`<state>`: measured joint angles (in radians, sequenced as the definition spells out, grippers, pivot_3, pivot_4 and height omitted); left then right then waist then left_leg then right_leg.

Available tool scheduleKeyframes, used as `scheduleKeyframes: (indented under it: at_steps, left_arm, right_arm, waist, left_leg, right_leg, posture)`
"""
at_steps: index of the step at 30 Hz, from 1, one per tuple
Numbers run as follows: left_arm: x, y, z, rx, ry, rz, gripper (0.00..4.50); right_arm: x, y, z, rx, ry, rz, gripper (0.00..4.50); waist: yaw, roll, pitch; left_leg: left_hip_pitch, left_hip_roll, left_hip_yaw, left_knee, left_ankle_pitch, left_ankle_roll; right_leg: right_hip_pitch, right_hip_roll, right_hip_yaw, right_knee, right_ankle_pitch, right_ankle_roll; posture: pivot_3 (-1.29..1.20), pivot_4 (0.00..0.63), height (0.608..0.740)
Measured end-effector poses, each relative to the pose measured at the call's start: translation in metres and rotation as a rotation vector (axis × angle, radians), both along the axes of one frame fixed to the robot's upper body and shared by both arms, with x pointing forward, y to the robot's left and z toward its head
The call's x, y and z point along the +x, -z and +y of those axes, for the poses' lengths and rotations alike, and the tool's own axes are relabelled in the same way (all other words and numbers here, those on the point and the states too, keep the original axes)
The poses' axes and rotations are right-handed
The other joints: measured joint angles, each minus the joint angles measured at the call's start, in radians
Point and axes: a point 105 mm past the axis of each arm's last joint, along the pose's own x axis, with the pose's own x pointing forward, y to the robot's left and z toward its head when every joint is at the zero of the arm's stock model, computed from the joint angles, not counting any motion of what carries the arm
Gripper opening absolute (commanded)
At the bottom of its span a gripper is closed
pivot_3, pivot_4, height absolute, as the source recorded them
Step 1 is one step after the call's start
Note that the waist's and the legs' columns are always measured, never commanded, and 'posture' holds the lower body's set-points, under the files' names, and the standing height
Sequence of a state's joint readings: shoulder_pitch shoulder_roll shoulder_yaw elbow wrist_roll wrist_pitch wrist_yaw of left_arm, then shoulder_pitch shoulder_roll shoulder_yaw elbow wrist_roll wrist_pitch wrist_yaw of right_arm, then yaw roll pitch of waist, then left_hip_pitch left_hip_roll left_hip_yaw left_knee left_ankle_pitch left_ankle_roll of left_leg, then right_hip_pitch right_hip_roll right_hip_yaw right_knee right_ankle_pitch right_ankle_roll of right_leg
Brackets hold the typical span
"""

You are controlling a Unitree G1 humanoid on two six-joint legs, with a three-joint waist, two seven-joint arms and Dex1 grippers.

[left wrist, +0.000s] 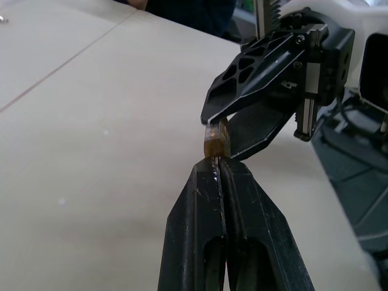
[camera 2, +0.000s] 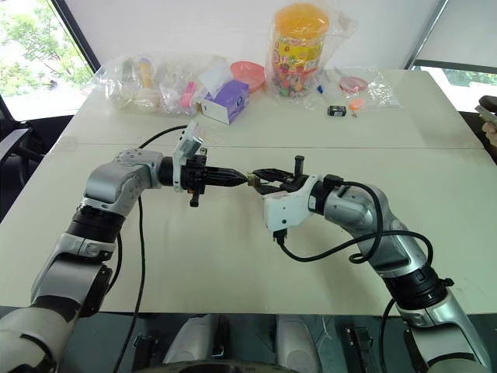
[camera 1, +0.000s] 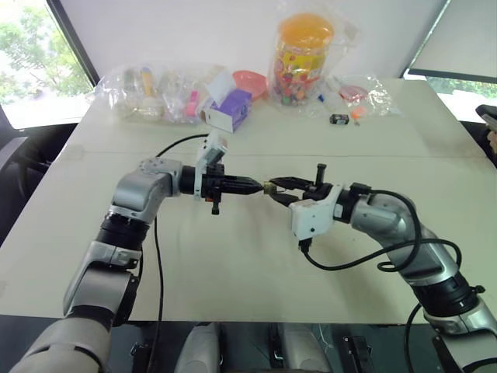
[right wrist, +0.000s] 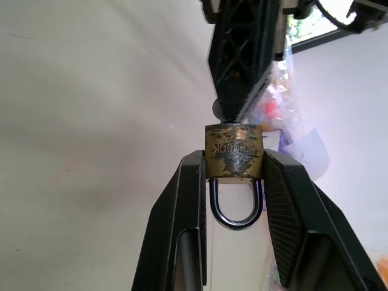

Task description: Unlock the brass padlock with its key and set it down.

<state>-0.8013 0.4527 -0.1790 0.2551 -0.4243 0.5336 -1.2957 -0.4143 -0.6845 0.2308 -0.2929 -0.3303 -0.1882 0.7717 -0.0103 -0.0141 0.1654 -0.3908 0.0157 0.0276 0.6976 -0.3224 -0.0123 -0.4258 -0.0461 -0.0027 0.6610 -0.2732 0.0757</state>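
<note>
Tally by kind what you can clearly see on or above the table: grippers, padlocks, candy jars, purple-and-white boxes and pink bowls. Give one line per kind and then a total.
Grippers: 2, the left gripper and the right gripper
Padlocks: 1, the brass padlock
Candy jars: 1, the orange-lidded jar
Purple-and-white boxes: 1, the box
Pink bowls: 1, the bowl
Total: 6

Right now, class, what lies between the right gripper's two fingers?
The brass padlock sits clamped between the right gripper's fingers, its silvery shackle hanging in the gap. The shut left gripper meets its far end; any key there is covered.
</note>
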Motion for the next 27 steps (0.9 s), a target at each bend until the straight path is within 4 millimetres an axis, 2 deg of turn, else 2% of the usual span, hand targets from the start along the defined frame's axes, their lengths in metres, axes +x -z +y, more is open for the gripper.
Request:
scheduleKeyframes:
  at_steps: [4,9,20,27]
  left_arm:
    - [-0.0004,-0.0006,-0.0001,0.029,0.01,-0.155,0.07]
    - [-0.0059,0.0052,-0.0012,0.057,0.042,-0.239,0.07]
    - [-0.0052,0.0062,0.0011,0.022,-0.003,-0.061,0.07]
    - [-0.008,0.0039,0.0035,0.043,-0.001,-0.054,0.07]
  right_arm:
    - [-0.0016,0.0036,0.0012,0.032,0.002,0.094,0.7]
    - [-0.0017,0.0064,0.0006,0.038,0.005,0.15,0.7]
    - [0.0001,0.0032,0.0017,0.026,-0.009,0.139,0.7]
    - [-0.0005,0.0025,0.0038,0.04,-0.018,0.143,0.7]
  waist:
    - [0.0,0.0,0.0]
    - [0.0,0.0,0.0]
    - [-0.001,0.0,0.0]
    - [-0.001,0.0,0.0]
  left_leg:
    - [0.0,0.0,0.0,0.0,0.0,0.0]
    - [0.0,0.0,0.0,0.0,0.0,0.0]
    - [0.0,0.0,0.0,0.001,-0.001,0.001]
    - [0.0,0.0,0.0,0.001,-0.001,0.001]
  right_leg:
    - [0.0,0.0,0.0,0.0,0.0,0.0]
    - [0.0,0.0,0.0,0.0,0.0,0.0]
    - [0.0,0.0,0.0,0.001,0.0,0.0]
    - [0.0,0.0,0.0,0.001,0.0,0.0]
  posture:
    - [0.0,0.15,0.74]
    - [0.0,0.15,0.74]
    - [0.0,0.15,0.74]
    - [0.0,0.15,0.74]
